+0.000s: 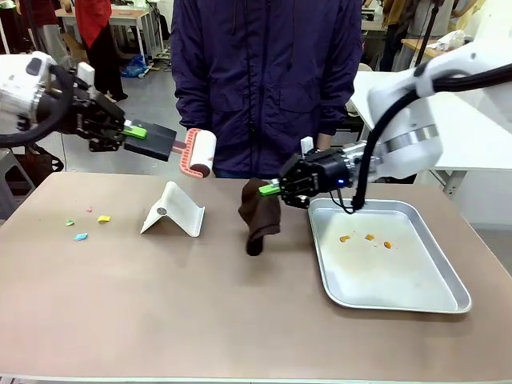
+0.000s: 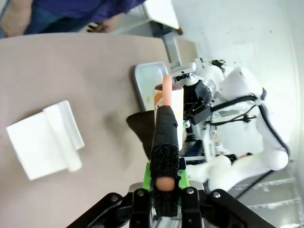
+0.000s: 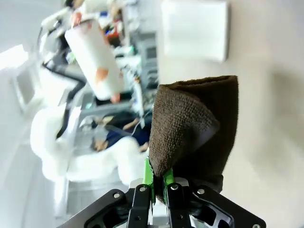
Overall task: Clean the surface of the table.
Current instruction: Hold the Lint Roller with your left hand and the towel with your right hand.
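Note:
The brownish table [image 1: 160,304] carries small coloured scraps [image 1: 81,237] near its left end. My left gripper [image 1: 134,130] hangs above the table's far left, shut on the black handle of a lint roller [image 1: 200,152] with a white roll and salmon frame. The left wrist view looks along that roller [image 2: 172,102] from the gripper [image 2: 165,183]. My right gripper [image 1: 270,190], at the far middle, is shut on a dark brown cloth [image 1: 260,216] whose lower end hangs above the tabletop. In the right wrist view the cloth [image 3: 194,128] droops from the gripper [image 3: 159,183].
A silver tray [image 1: 416,292] with orange crumbs [image 1: 368,238] lies on the right. A white folded stand [image 1: 172,210] sits left of the cloth. A person in a dark jacket [image 1: 264,72] stands at the far edge.

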Tool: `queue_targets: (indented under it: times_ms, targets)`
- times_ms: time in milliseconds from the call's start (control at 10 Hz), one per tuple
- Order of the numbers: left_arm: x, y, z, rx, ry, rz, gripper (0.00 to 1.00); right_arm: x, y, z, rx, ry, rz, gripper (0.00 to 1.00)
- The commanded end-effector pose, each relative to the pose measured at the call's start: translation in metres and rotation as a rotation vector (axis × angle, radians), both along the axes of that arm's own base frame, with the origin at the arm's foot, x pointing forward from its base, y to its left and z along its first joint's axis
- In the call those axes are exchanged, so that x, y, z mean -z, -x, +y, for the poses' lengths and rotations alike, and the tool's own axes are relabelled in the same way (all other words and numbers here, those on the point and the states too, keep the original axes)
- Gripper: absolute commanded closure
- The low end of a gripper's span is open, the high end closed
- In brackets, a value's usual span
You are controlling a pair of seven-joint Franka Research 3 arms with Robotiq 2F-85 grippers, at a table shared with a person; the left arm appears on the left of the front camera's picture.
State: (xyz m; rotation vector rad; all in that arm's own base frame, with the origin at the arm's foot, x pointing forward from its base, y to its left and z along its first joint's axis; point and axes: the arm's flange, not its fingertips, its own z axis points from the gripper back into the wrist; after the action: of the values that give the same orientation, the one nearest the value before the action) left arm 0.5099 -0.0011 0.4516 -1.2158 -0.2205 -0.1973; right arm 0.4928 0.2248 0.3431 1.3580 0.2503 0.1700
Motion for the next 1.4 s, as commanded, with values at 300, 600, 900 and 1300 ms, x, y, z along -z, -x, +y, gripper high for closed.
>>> queue_targets:
  times_ms: [300, 600, 900, 1300]
  targets:
    - [-0.007, 0.084, 0.128, -0.008, 0.056, 0.067, 1.0, -0.022, 0.062, -0.111, 0.203, -0.154, 0.024, 1.0]
    - [0.017, 0.135, 0.212, -0.027, 0.147, 0.047, 1.0, -0.01, 0.082, -0.191, 0.392, -0.185, 0.029, 1.0]
    - [0.066, 0.156, 0.277, -0.084, 0.222, 0.037, 1.0, 0.0, 0.082, -0.269, 0.461, -0.142, 0.053, 1.0]
    - [0.102, 0.159, 0.29, -0.187, 0.34, 0.075, 1.0, 0.024, 0.092, -0.35, 0.551, -0.122, 0.046, 1.0]
